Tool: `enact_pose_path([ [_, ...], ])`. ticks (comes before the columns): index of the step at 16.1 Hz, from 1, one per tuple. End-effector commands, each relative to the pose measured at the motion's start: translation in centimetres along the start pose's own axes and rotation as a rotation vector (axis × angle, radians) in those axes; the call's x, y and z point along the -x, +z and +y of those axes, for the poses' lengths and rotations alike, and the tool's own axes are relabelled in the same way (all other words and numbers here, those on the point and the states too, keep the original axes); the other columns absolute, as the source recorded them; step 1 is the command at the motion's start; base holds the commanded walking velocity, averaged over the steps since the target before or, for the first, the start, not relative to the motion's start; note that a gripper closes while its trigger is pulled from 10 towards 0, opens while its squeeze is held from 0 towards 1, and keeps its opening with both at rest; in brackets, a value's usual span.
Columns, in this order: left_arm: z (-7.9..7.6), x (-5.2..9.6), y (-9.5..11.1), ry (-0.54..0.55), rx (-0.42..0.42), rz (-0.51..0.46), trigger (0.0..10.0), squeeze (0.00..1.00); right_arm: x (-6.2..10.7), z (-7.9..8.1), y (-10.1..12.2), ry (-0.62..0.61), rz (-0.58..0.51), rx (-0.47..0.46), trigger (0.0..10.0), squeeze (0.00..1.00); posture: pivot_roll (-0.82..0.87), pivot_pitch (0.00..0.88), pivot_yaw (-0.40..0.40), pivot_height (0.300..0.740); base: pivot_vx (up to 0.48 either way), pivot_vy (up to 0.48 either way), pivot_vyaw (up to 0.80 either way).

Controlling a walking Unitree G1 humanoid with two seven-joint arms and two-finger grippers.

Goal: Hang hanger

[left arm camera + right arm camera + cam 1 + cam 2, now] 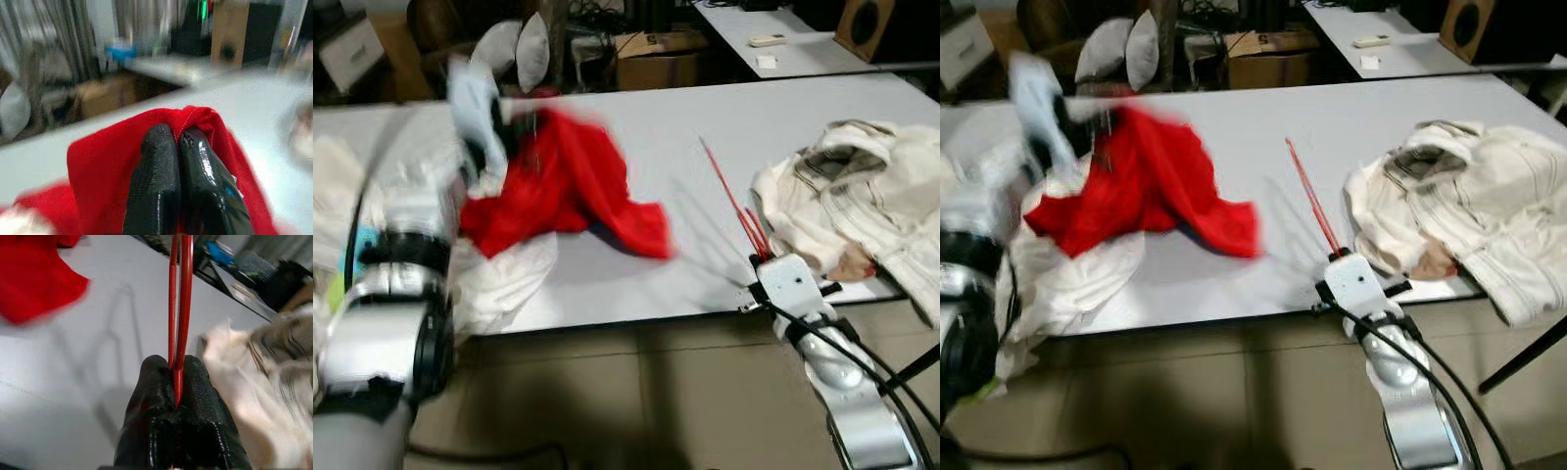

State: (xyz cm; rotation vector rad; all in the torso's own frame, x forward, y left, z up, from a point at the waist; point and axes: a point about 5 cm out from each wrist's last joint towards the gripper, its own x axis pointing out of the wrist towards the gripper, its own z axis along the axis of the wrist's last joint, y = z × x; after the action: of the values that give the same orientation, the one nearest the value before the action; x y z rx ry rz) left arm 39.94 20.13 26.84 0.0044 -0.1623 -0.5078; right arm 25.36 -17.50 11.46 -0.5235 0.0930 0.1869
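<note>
- I see the right tool (177, 377) at the near edge of the white desk (783, 108), its two black fingers (152, 396) pressed together on the thin red hanger (180, 298).
- The hanger (729, 196) rises from that tool and slants away to the far left over the desk, casting a shadow on the surface.
- Just right of the hanger lies a crumpled cream garment with dark stripes (862, 196), part of it drooping over the near edge.
- My left tool (182, 142) is raised over the left part of the desk, its fingers (154, 176) closed on a fold of the red cloth (98, 166).
- In the head views the red cloth (568, 181) hangs from that grip and spreads down onto the desk, well apart from the hanger; this side is blurred.
- Under and beside the red cloth sits a heap of white fabric (504, 279) at the desk's left near corner.
- Beyond the far edge I make out a cardboard box (656, 69) and a second desk (803, 49) with small items on it.
</note>
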Motion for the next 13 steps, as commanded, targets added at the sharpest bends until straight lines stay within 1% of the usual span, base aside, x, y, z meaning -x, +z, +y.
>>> enact_pose_path([
  [1, -0.6, -0.8, 3.8, -0.036, 0.035, -0.139, 0.0, 0.00, -0.3, 0.1, 0.3, 0.031, -0.020, 0.008, 10.0, 0.00, -0.03, 0.000, 0.009, 0.740, 0.000, 0.000, 0.00],
  [2, -1.7, -1.7, 6.7, -0.116, 0.033, -0.220, 0.0, 0.00, -0.7, 0.0, 0.5, 0.043, -0.028, 0.013, 10.0, 0.00, -0.02, 0.000, -0.003, 0.740, 0.000, 0.000, 0.00],
  [3, -2.2, -1.9, 7.1, -0.142, 0.002, -0.220, 0.0, 0.00, -0.8, 0.1, 0.6, 0.045, -0.030, 0.014, 10.0, 0.00, -0.02, 0.000, -0.003, 0.740, 0.000, 0.000, 0.00],
  [4, -2.9, -2.2, 7.1, -0.175, -0.062, -0.196, 0.0, 0.00, -0.9, 0.1, 0.6, 0.049, -0.033, 0.015, 10.0, 0.00, -0.02, 0.000, -0.002, 0.740, 0.000, 0.000, 0.00],
  [5, -3.6, -2.5, 5.6, -0.201, -0.113, -0.118, 0.0, 0.00, -1.0, 0.2, 0.7, 0.050, -0.037, 0.013, 10.0, 0.00, -0.03, 0.000, 0.013, 0.740, 0.000, 0.000, 0.00],
  [6, -3.9, -2.6, 4.4, -0.209, -0.131, -0.068, 0.0, 0.00, -0.8, 0.3, 0.7, 0.041, -0.034, 0.007, 10.0, 0.00, -0.03, 0.000, 0.022, 0.740, 0.000, 0.000, 0.00],
  [7, -4.1, -2.7, 3.7, -0.202, -0.126, -0.042, 0.0, 0.00, -0.6, 0.3, 0.5, 0.033, -0.029, 0.002, 10.0, 0.00, -0.04, 0.000, 0.037, 0.740, 0.000, 0.000, 0.00],
  [8, -4.1, -2.7, 3.5, -0.200, -0.120, -0.035, 0.0, 0.00, -0.4, 0.3, 0.4, 0.030, -0.027, 0.001, 10.0, 0.00, -0.04, 0.000, 0.037, 0.740, 0.000, 0.000, 0.00],
  [10, -4.1, -2.8, 3.3, -0.192, -0.103, -0.019, 0.0, 0.00, 0.0, 0.3, 0.5, 0.009, -0.039, -0.006, 10.0, 0.00, -0.07, 0.000, 0.063, 0.740, 0.000, 0.000, 0.00],
  [12, -3.5, -3.0, 3.2, -0.131, -0.098, 0.004, 0.0, 0.00, 0.5, 0.6, 1.5, 0.069, -0.109, -0.049, 10.0, 0.00, -0.07, 0.000, 0.076, 0.740, 0.000, 0.000, 0.00],
  [13, -3.0, -3.2, 3.5, -0.066, -0.096, 0.006, 0.0, 0.00, 1.4, 1.2, 2.5, 0.203, -0.177, -0.073, 10.0, 0.00, -0.08, 0.000, 0.083, 0.740, 0.000, 0.000, 0.00],
])
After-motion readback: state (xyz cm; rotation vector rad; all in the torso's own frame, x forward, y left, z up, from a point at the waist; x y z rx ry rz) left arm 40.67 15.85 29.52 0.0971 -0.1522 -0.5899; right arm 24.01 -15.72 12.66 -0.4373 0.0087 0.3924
